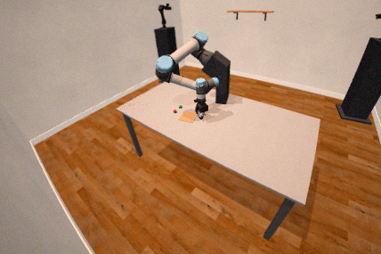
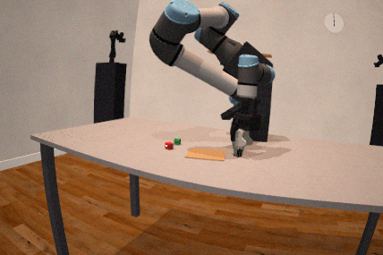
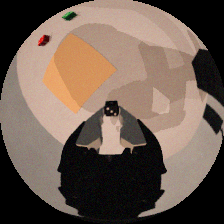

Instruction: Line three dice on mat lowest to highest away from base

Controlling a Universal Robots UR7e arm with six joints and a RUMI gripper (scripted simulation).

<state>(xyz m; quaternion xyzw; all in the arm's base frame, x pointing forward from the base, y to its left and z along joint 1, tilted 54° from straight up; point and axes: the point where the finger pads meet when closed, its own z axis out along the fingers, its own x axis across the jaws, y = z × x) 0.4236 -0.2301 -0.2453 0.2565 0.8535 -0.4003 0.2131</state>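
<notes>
An orange mat (image 1: 188,117) (image 2: 206,154) (image 3: 80,72) lies on the table. My gripper (image 1: 201,117) (image 2: 238,152) (image 3: 111,106) points down just beside the mat, on its right side in the top and exterior views. It is shut on a black die (image 3: 111,107) with pale pips, off the mat and low at the table; whether it touches the table is hard to tell. A red die (image 1: 174,111) (image 2: 169,146) (image 3: 43,40) and a green die (image 1: 181,107) (image 2: 177,141) (image 3: 69,16) sit on the table off the mat, apart from each other. Their top numbers are too small to read.
The table (image 1: 267,136) (image 2: 304,173) extends well to the right of the gripper. The robot's dark base column (image 1: 222,78) (image 2: 265,114) stands behind the gripper at the back edge. The red and green dice are to the left of the mat in the top and exterior views.
</notes>
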